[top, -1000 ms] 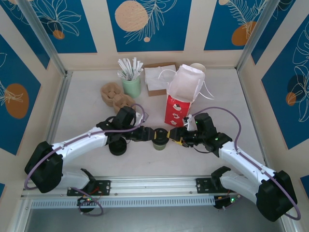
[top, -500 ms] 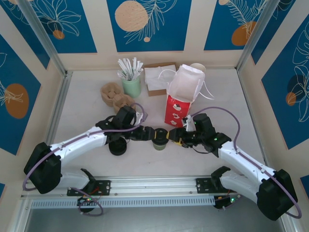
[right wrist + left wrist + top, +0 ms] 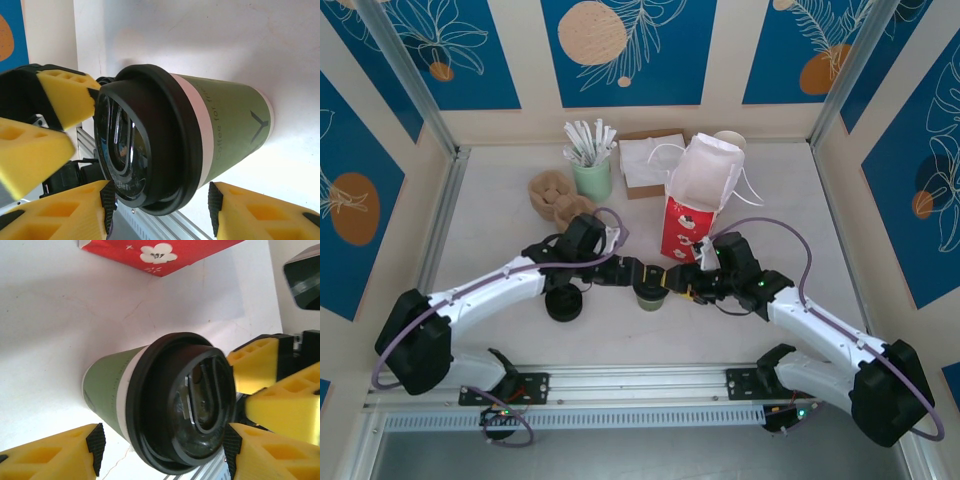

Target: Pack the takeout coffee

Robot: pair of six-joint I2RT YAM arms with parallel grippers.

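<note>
The takeout coffee (image 3: 650, 293), a short green paper cup with a black lid, stands on the table just in front of the red-and-white bag (image 3: 692, 215). My left gripper (image 3: 637, 276) comes at it from the left and is open. In the left wrist view its pads straddle the coffee (image 3: 150, 390), with a clear gap at the left pad (image 3: 95, 442). My right gripper (image 3: 671, 281) comes from the right, also open around the cup. In the right wrist view the coffee (image 3: 220, 130) sits between its fingers (image 3: 235, 210), with table showing beside the right pad.
A low stack of black lids (image 3: 563, 303) lies under the left forearm. At the back stand brown cup carriers (image 3: 560, 200), a mint cup of wrapped sticks (image 3: 591, 175), a napkin box (image 3: 645, 160) and white cups (image 3: 730, 140). A metal rail (image 3: 640, 385) runs along the near edge.
The left jaws have widened and come off the cup, which stays standing in place. The right gripper has barely moved around the cup.
</note>
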